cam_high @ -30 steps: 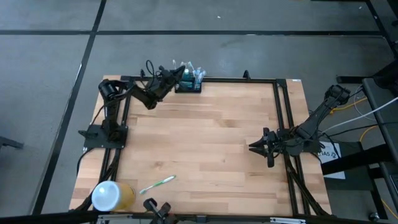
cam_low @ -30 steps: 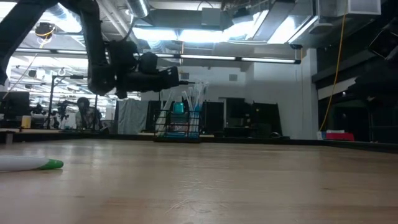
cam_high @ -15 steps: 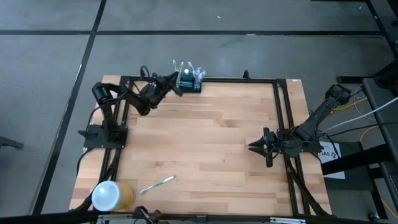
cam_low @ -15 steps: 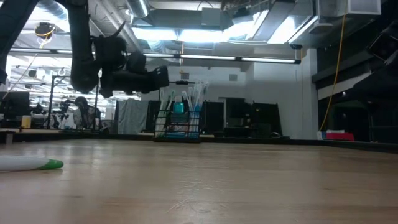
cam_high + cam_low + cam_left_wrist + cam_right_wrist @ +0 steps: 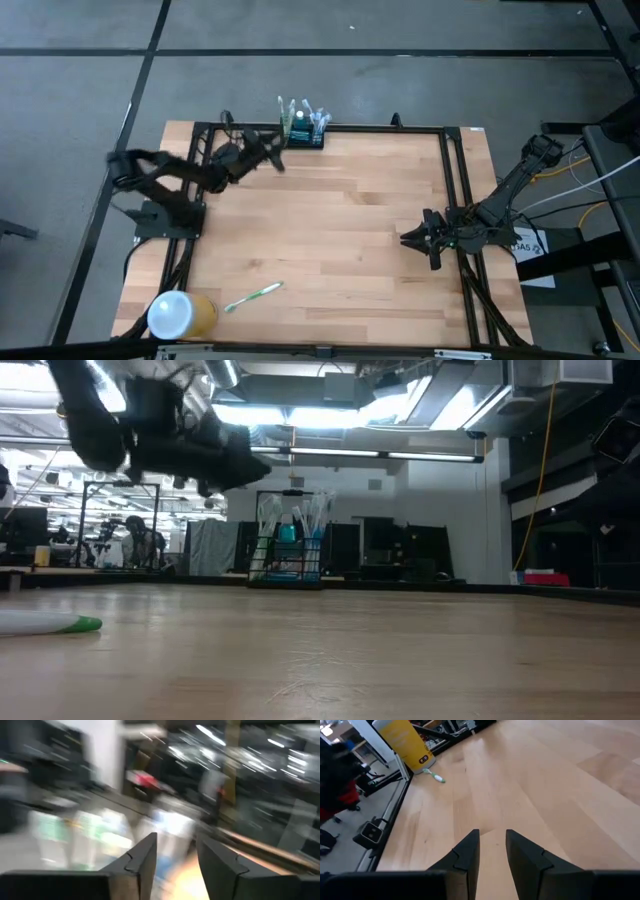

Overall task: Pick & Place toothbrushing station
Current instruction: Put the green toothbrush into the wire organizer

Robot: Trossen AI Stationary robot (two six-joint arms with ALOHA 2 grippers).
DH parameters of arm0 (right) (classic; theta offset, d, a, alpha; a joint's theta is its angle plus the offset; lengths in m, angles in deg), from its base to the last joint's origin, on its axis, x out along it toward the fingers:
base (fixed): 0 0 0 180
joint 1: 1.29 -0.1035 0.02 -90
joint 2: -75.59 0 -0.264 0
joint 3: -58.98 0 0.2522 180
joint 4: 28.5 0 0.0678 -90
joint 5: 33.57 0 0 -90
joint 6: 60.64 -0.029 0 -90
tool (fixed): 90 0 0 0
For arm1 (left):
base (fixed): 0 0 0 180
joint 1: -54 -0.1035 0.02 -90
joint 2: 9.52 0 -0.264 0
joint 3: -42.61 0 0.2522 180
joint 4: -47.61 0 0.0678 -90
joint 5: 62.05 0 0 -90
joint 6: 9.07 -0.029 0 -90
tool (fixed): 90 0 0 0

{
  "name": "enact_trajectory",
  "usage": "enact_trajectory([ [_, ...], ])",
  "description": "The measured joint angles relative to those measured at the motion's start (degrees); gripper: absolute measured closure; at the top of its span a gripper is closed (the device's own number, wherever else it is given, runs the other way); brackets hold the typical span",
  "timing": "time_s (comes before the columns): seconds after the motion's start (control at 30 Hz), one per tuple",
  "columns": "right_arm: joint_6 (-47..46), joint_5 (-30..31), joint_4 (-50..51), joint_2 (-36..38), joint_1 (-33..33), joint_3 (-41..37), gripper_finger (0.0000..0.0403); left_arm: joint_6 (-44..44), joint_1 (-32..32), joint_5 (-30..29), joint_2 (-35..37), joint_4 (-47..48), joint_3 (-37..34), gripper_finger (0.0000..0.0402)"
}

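While one toothbrushing station (image 5: 303, 137) sits untouched | left end effector (image 5: 275, 157) empty, slightly parted | right end effector (image 5: 407, 238) likewise | one toothbrush (image 5: 253, 296)

our two arms are dark and jointed, each ending in flat angular black fingers; yellow and white cables trail beside our right arm (image 5: 500, 205).
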Motion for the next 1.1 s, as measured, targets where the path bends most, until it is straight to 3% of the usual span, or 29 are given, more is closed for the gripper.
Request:
enact_trajectory([
  [0.13, -3.5, -0.9, -0.1, 0.0, 0.0, 0.0, 0.0305, 2.8, 10.9, 4.0, 11.7, 23.3, 1.5, 0.0256],
  [0.27, -6.7, -1.8, -0.2, 0.0, 0.0, 0.0, 0.0305, 12.2, 25.0, -1.4, 20.4, 63.3, 10.1, 0.0271],
  [0.43, -10.7, -1.9, -0.3, 0.0, 0.0, 0.0, 0.0305, 32.4, 42.1, -6.9, 19.4, 98.2, 24.0, 0.0301],
  [0.53, -12.4, -2.9, -1.1, 0.0, 0.0, 0.0, 0.0305, 39.6, 48.8, -4.8, 15.7, 112.0, 31.0, 0.0311],
  [0.7, -13.4, -4.4, -1.7, 0.0, 0.0, 0.0, 0.0305, 42.0, 52.6, 13.0, 7.3, 121.9, 39.0, 0.0307],
  [0.77, -13.4, -4.4, -2.2, 0.0, 0.0, 0.0, 0.0305, 42.3, 53.7, 17.2, 3.9, 122.9, 40.7, 0.0304],
  [0.9, -13.3, -4.1, -4.2, 0.0, 0.0, 0.0, 0.0305, 46.0, 56.1, 21.6, -1.7, 116.2, 41.2, 0.0304],
  [1.1, -12.8, -3.6, -6.8, 0.0, -1.4, 0.0, 0.0305, 56.9, 58.8, 20.6, -7.6, 109.2, 41.2, 0.0286],
])
